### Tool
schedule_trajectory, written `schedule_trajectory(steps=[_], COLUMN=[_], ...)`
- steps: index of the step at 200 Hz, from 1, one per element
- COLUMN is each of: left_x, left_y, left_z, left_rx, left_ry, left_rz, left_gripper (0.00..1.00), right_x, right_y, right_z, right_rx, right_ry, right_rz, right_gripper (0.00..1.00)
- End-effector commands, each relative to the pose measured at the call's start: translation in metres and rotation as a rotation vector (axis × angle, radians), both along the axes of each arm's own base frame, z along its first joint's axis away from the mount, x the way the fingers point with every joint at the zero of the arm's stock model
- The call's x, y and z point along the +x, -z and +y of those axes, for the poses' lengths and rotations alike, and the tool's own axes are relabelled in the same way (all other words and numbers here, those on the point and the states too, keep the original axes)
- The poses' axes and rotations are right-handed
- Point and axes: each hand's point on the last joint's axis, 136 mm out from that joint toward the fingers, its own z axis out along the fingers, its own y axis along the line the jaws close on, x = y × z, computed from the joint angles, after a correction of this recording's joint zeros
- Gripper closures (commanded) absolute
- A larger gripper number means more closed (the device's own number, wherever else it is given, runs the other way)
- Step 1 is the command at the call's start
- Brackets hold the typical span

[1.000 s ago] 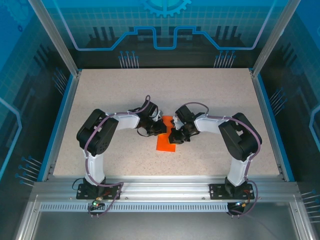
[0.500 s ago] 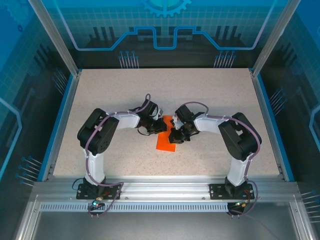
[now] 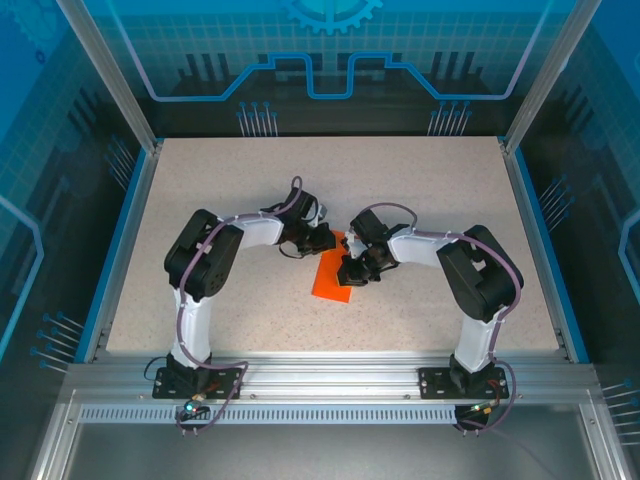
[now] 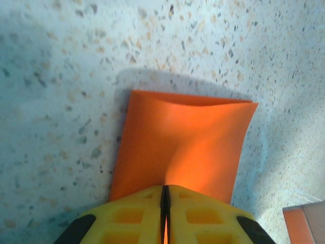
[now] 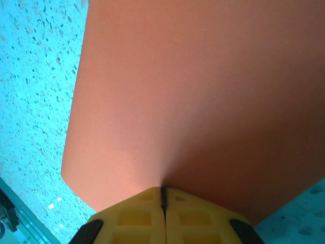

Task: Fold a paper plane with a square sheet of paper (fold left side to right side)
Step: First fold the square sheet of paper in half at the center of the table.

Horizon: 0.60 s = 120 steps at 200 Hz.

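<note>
My left gripper [image 4: 165, 190] has its two yellow fingers [image 4: 127, 216] pressed flat together, with only a hairline slit between them. The square sheet of paper [image 4: 185, 142] is pressed under their tips. From the fingertips the paper runs straight ahead as a bright orange panel, plain and matte. It bulges softly upward just beyond the tips, and its far edge bows a little. Past it and to either side lies the table [image 4: 61, 76], a pale surface speckled with dark and tan flecks.

My right gripper [image 5: 163, 192] is clamped just as tightly, its yellow fingers [image 5: 200, 216] meeting on the same orange paper [image 5: 203, 91]. The paper fans out ahead and to the right of the tips as a smooth curved sheet, and its left edge hangs over the speckled tabletop.

From above, the sheet [image 3: 333, 280] looks like a narrow orange strip lying slantwise between my two wrists. The left gripper [image 3: 322, 240] presses on its far end. The right gripper [image 3: 350, 270] holds its right edge around the middle. The near end lies flat on the table [image 3: 430, 190], closer to my bases than either gripper.
</note>
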Motion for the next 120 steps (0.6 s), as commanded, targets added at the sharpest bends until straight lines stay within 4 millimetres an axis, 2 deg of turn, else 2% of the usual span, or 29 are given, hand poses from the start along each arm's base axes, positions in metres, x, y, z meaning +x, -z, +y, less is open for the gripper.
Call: schedule_trajectory(steps=[1,71,120], left_x=[0.035,0.056,0.074], left_y=[0.014,0.017,0.012], left_z=[0.026,0.027,0.026], left_rx=[0.083,0.082,0.076], left_ry=[-0.085,-0.109,-0.120], left_rz=[-0.063,-0.063,-0.077], left_gripper=[0.88,0.88,0.87], right_x=[-0.042,-0.045,-0.047], right_y=[0.046,0.045,0.045], right_z=[-0.053,-0.057,-0.060], right_rx=[-0.271,-0.277,-0.282], right_ry=[-0.002,-0.004,-0.004], right_rz=[0.132,0.133,0.134], right_gripper=[0.95,0.94,0.94])
